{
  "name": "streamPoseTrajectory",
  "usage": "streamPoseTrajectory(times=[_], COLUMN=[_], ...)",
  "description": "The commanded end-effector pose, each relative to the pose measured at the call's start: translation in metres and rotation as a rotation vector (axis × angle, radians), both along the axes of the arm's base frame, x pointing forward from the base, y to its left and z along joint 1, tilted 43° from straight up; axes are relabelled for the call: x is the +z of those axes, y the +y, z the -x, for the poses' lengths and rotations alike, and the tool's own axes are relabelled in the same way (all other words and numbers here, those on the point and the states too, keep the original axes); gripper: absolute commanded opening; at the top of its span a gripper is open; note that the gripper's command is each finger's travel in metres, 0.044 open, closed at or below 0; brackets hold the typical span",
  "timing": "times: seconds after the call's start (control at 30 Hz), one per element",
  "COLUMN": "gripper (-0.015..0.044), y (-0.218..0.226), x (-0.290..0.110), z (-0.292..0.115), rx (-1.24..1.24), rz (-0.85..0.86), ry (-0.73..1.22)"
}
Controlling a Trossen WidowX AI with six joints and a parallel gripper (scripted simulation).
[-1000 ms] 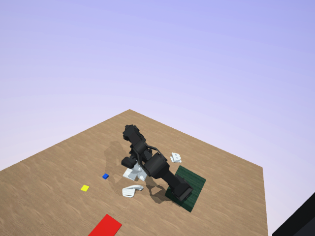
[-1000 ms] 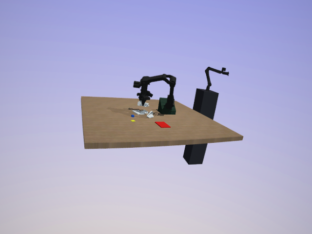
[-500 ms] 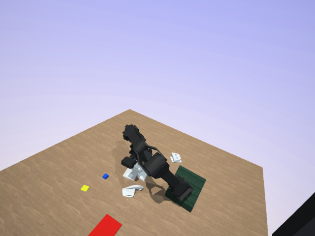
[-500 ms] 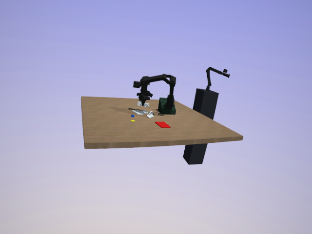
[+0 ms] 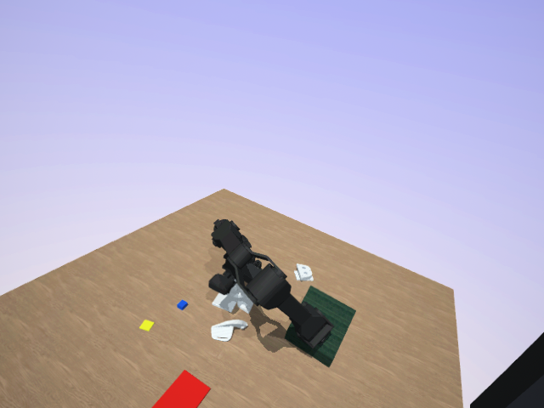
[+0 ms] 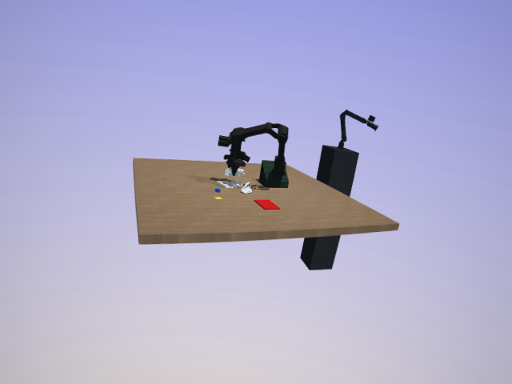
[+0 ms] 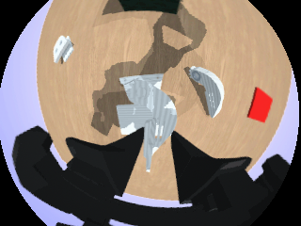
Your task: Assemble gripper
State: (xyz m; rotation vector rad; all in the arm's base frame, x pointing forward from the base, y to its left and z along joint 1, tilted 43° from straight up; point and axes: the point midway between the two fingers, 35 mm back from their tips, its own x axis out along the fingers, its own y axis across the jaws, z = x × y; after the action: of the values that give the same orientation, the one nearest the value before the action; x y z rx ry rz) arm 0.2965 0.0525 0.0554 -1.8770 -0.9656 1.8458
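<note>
My gripper (image 6: 234, 174) (image 7: 158, 132) points down, shut on one white jaw (image 7: 149, 151) (image 6: 228, 171), whose narrow part shows between the fingers. The held jaw overlaps the gripper base (image 5: 226, 303) (image 6: 229, 184) (image 7: 128, 113) in the wrist view. In the exterior view it appears above the base. Whether they touch, and the pins, I cannot make out. The other jaw (image 5: 223, 332) (image 6: 246, 189) (image 7: 214, 91) lies on the table beside the base. The small housing plate (image 5: 303, 272) (image 7: 62, 48) with two holes lies apart, on the opposite side of the base. The arm hides my fingertips in the top view.
A blue block (image 5: 182, 304) (image 6: 217, 190) and a yellow square (image 5: 146, 325) (image 6: 218, 198) lie near the parts. A flat red rectangle (image 5: 182, 390) (image 6: 266, 204) (image 7: 261, 104) lies farther off. The arm stands on a dark green block (image 5: 339, 307) (image 6: 267, 167).
</note>
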Motion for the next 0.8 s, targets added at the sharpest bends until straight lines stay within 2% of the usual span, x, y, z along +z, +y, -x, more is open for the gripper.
streamPoseTrajectory(times=[0.0, 0.77], gripper=[0.0134, 0.0134], y=[0.006, 0.026], x=[-0.006, -0.027], z=[0.001, 0.004], rx=[-0.002, -0.003], rz=[-0.004, -0.006], ry=[0.006, 0.007])
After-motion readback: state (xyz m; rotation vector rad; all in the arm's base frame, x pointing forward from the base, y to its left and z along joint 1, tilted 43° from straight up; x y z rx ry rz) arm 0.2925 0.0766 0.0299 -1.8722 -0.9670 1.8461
